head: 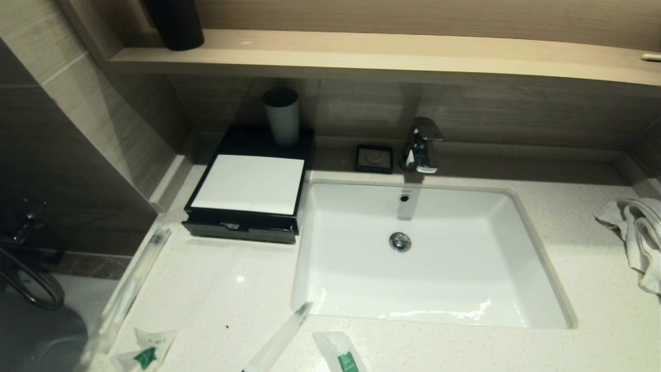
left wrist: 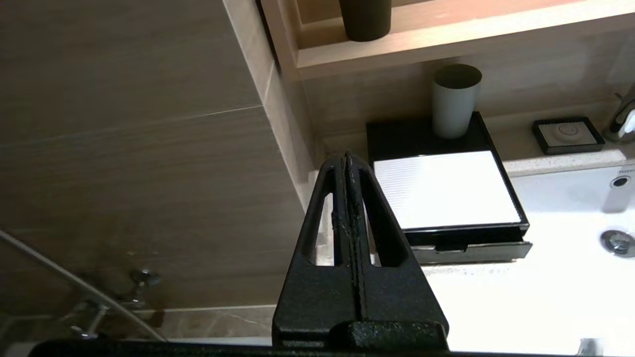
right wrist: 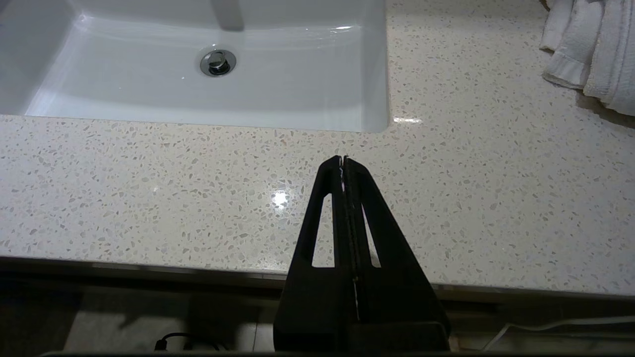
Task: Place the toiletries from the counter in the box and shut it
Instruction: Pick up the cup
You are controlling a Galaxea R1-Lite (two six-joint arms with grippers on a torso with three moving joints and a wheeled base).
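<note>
Clearly nothing is being packed yet: the left hand [left wrist: 347, 157] is hovering clenched and empty, pointing toward the box [head: 251, 192], whose drawer is showing only a crack open. The right hand [right wrist: 343, 159] is idling clenched and empty over the table's [head: 222, 289] near edge. The toiletries [head: 146, 350] are lying on the left part of the counter, left of the sink [head: 428, 253] and by its front left corner.
</note>
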